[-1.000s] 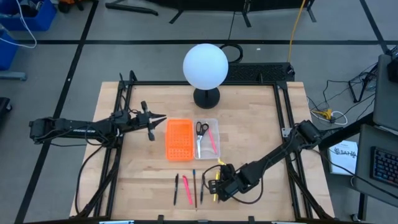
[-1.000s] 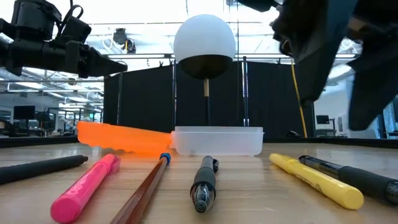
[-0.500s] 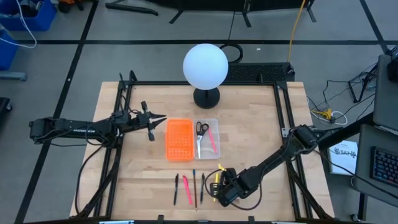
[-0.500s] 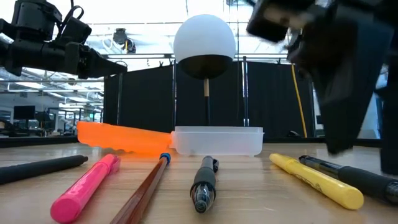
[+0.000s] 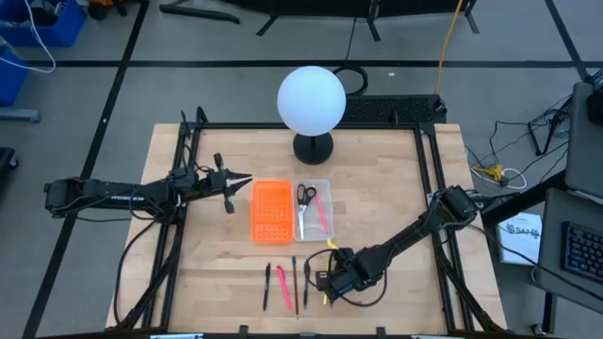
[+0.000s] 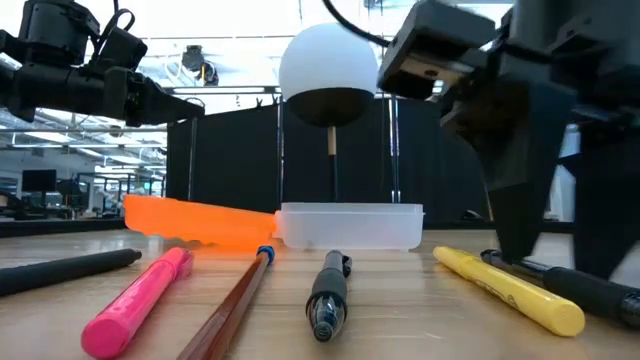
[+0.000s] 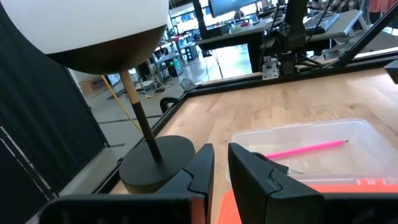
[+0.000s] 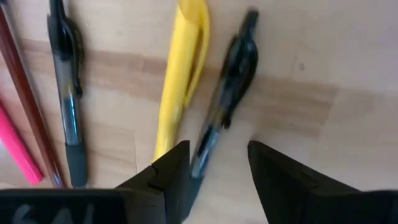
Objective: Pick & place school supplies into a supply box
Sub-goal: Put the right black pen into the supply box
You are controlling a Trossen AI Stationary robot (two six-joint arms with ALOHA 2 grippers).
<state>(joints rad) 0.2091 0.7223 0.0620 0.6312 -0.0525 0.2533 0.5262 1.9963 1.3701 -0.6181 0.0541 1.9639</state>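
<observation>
Right tool low over the near row of pens on the bench, fingers apart, straddling the black pen that lies just beside the yellow pen. Nothing gripped yet. Left tool waits raised by the orange perforated piece, fingers nearly together with a narrow gap, holding nothing.

Step in hand, as I judge it: picking the black pen. To do it well, settle the fingers fully to the bench so one passes between black and yellow barrels without nudging the yellow one, close across the barrel near its middle, and lift level so the pen does not swing before the carry to the box.

Black pen: slim, dark, glossy barrel with a clip, slightly angled to the yellow pen, the two close or touching at one end; cannot tell which.

Supply box: clear shallow tray beyond the row, beside the orange piece, already holding scissors and a pink pen. On the bench remain another black pen, a brown pencil, a pink marker and a dark pen at the far end.
</observation>
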